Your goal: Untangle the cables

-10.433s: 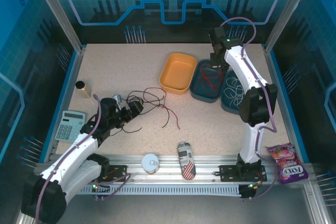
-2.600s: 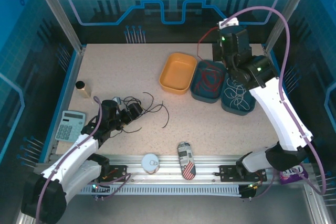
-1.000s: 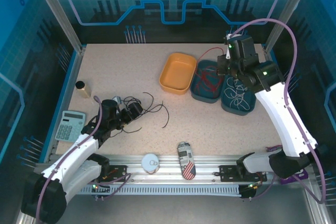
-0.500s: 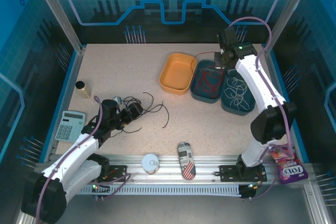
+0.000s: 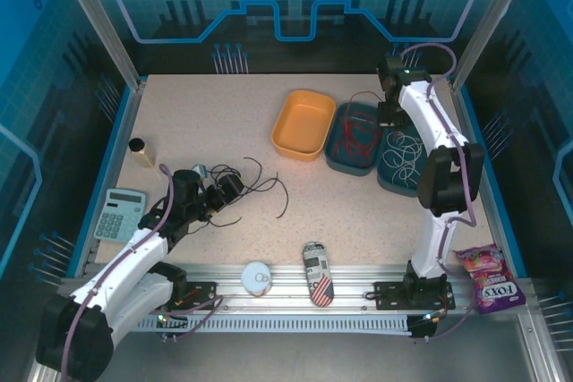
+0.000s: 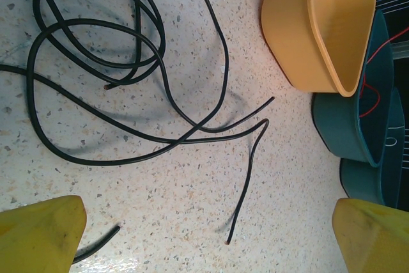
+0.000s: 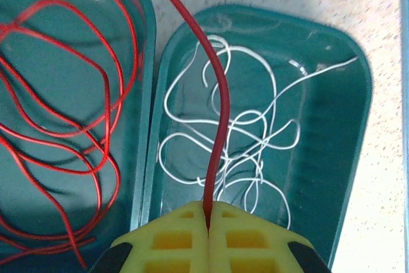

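Right gripper point(image 7: 208, 222) is clenching on 1 red strand point(image 7: 220, 94), jaws pressed together with the strand coming out between them. It is hovering over 2 teal bins at the far right of the table point(image 5: 179, 114). The strand is running up over the right teal bin point(image 7: 358, 126) toward the rim of the left teal bin point(image 7: 146, 49). Left teal bin is holding loose red cables point(image 7: 57, 113). Right teal bin is holding white cables point(image 7: 249, 126). Left gripper point(image 6: 204, 241) is sitting released at the near left, fingers wide apart, low over the table, gripping nothing. Black cables point(image 6: 96, 75) are lying looped and crossing each other on the table just ahead of it. 1 orange bin point(image 6: 319, 30) is standing just beside the left teal bin.
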